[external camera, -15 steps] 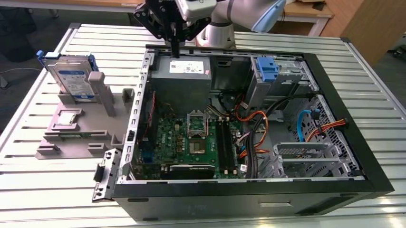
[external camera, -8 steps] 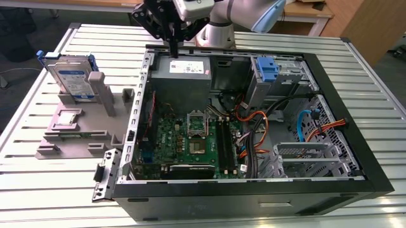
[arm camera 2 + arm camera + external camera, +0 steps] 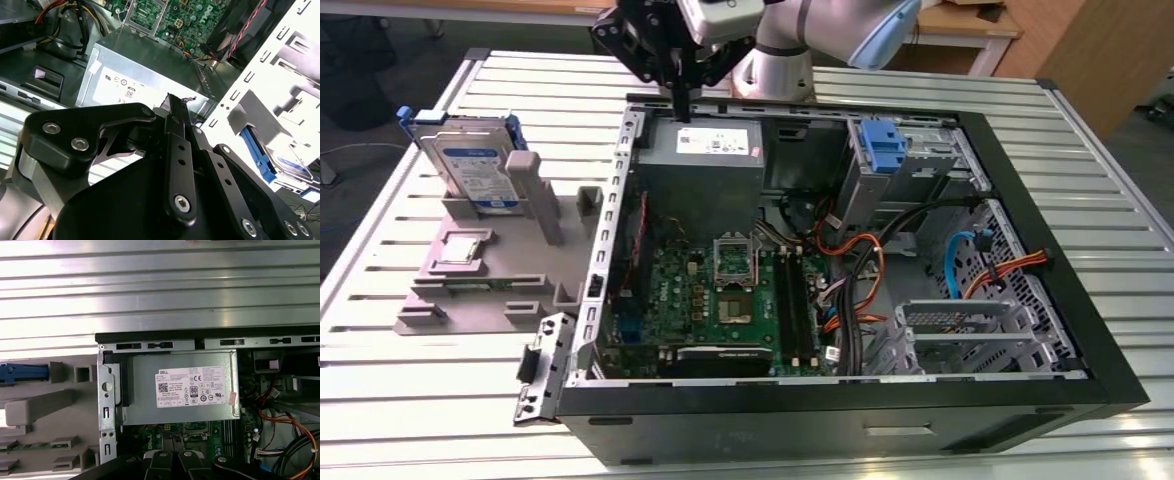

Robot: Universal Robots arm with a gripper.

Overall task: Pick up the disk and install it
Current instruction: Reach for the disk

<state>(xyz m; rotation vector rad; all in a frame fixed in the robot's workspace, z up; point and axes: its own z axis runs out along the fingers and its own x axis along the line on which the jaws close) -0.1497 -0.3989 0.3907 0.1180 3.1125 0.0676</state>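
Observation:
The disk (image 3: 471, 168), a silver drive with a white-and-blue label in a blue carrier, stands upright in a grey holder (image 3: 478, 268) on the table, at the exterior view's left of the open computer case (image 3: 854, 400). The second wrist view shows the disk (image 3: 280, 161) off to one side. In the first wrist view the blue edge of the disk (image 3: 22, 374) shows at the frame's border. My gripper (image 3: 682, 110) hangs over the case's back corner, just above the grey power supply box (image 3: 707, 180), well apart from the disk. In both wrist views the gripper (image 3: 172, 102) (image 3: 172, 456) looks shut, holding nothing.
Inside the case lie a green motherboard (image 3: 720, 290), orange and black cables (image 3: 861, 265) and a grey drive cage with a blue ribbed tab (image 3: 883, 150). The case and the holder rest on a slatted metal table (image 3: 400, 400). A hinged bracket (image 3: 540, 365) sticks out of the case's near-left corner.

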